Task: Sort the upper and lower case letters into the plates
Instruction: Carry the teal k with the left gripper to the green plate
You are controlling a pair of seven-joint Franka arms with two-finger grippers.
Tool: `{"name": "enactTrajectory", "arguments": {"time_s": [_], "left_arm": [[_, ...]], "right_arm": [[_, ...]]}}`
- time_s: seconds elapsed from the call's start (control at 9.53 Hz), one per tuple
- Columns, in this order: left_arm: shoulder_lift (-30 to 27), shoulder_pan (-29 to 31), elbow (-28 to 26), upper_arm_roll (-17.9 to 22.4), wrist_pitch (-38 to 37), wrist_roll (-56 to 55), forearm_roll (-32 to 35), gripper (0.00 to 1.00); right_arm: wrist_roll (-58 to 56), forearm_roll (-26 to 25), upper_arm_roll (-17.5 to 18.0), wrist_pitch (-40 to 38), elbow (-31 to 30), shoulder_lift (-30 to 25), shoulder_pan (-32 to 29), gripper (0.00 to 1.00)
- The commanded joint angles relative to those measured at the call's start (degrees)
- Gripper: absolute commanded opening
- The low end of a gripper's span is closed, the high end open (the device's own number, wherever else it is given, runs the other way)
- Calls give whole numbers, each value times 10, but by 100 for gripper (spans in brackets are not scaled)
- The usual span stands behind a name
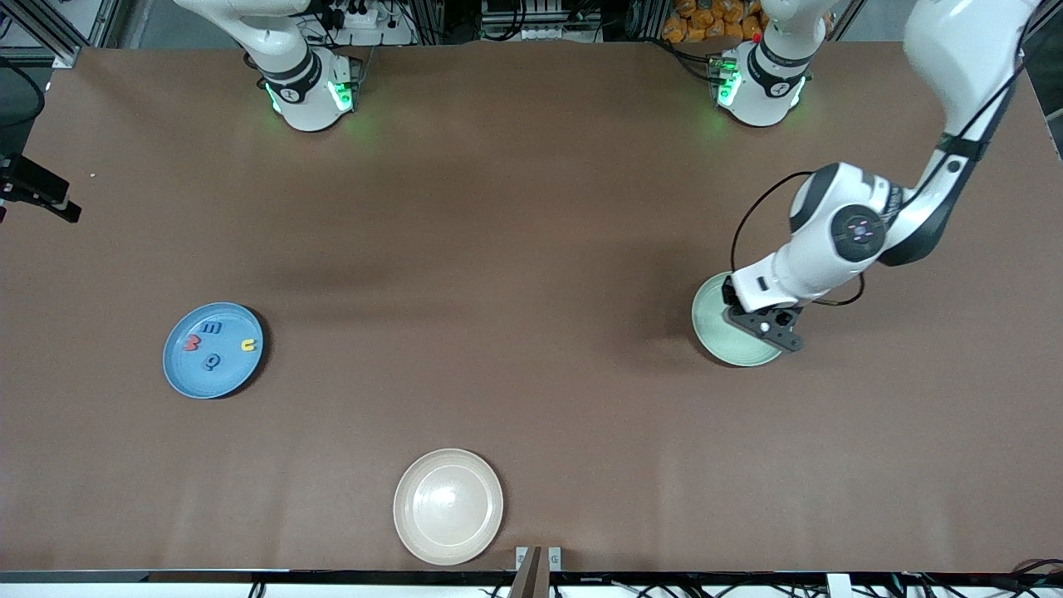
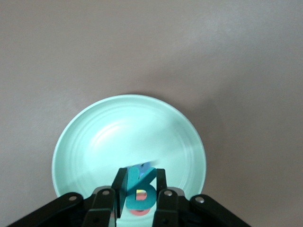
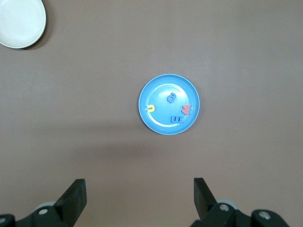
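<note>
Placing step: left gripper (image 2: 138, 195) clenched on a teal letter (image 2: 140, 189) over the mint plate (image 1: 716, 332), release due next; right gripper (image 3: 139, 198) spread wide, waiting above the blue plate (image 3: 161, 92).

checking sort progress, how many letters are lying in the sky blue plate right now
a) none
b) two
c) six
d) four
d: the sky blue plate holds four letters, a red one, a yellow one and two blue ones, while the left claw is shut on a teal letter over the mint green plate.
</note>
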Motion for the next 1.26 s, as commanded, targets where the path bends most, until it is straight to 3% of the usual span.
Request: {"name": "enactTrajectory", "arguments": {"time_s": [0.0,0.31,0.52,1.15], "left_arm": [[-11,64,-72,-38,95,30,8,18],[-10,72,-129,-37,204,20,7,19],[-9,82,-133,-37,218,29,10,30],[12,108,-177,-35,294,35,21,27]], "right_arm": [[11,-7,0,-2,-21,-21,2,100],[10,-7,0,-2,-21,-21,2,100],[10,-7,0,0,-27,-21,2,100],[11,-7,0,1,-31,-21,2,100]]}}
